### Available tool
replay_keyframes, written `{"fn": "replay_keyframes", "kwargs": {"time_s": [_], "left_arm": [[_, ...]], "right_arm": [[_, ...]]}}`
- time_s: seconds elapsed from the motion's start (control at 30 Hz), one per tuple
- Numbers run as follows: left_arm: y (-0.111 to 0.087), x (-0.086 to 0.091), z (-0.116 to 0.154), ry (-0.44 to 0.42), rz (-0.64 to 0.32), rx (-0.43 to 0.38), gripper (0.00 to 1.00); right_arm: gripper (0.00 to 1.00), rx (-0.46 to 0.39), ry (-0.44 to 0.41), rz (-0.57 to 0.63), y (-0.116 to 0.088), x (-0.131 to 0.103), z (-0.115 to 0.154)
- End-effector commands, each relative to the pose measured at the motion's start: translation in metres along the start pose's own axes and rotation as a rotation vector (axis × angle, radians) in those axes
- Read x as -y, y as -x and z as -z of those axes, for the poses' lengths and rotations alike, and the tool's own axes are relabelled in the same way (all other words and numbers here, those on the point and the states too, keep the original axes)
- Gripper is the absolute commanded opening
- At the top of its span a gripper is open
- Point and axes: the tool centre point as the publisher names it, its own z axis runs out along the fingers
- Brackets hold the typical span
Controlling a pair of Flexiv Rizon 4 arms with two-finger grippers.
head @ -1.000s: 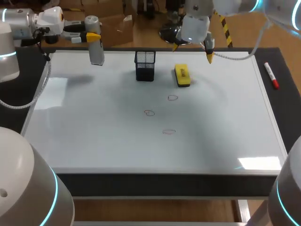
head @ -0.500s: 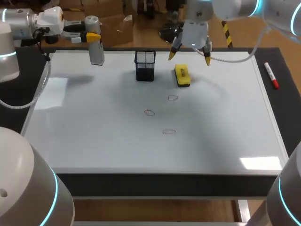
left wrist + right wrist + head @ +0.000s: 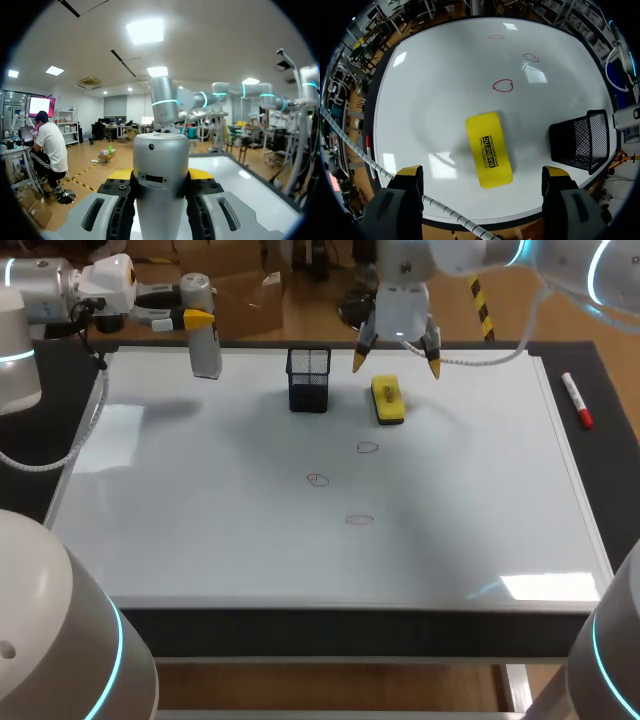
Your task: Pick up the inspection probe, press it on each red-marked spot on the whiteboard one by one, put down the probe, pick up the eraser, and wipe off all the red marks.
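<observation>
Fingers (image 3: 409, 172) of the right gripper (image 3: 396, 365) spread wide above the eraser (image 3: 489, 149); the left gripper (image 3: 198, 315) pinches the probe (image 3: 205, 345) well left of it. Lying slightly askew, the eraser may skid on closing, or a finger may clip the basket (image 3: 308, 378) beside it.

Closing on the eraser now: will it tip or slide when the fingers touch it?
Eraser lies flat and low on the glossy whiteboard, so it probably won't tip but may skate if nudged one-sided. Small block, likely light.
</observation>
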Motion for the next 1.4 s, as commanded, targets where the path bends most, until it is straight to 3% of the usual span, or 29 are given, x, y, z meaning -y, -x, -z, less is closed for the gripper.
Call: {"fn": "replay_keyframes", "kwargs": {"time_s": [0.03,0.33,0.8,1.4], "left_arm": [[0.001,0.002,0.000,0.001,0.001,-0.002,0.00],[0.001,0.002,0.000,0.001,0.001,-0.002,0.00],[0.001,0.002,0.000,0.001,0.001,-0.002,0.00],[0.001,0.002,0.000,0.001,0.001,-0.002,0.00]], "right_arm": [[1.00,-0.015,0.002,0.002,0.001,0.001,0.003],[1.00,-0.015,0.002,0.002,0.001,0.001,0.003],[1.00,0.014,-0.007,0.191,0.017,-0.010,-0.026],[1.00,0.008,-0.004,0.181,0.012,-0.013,-0.035]]}}
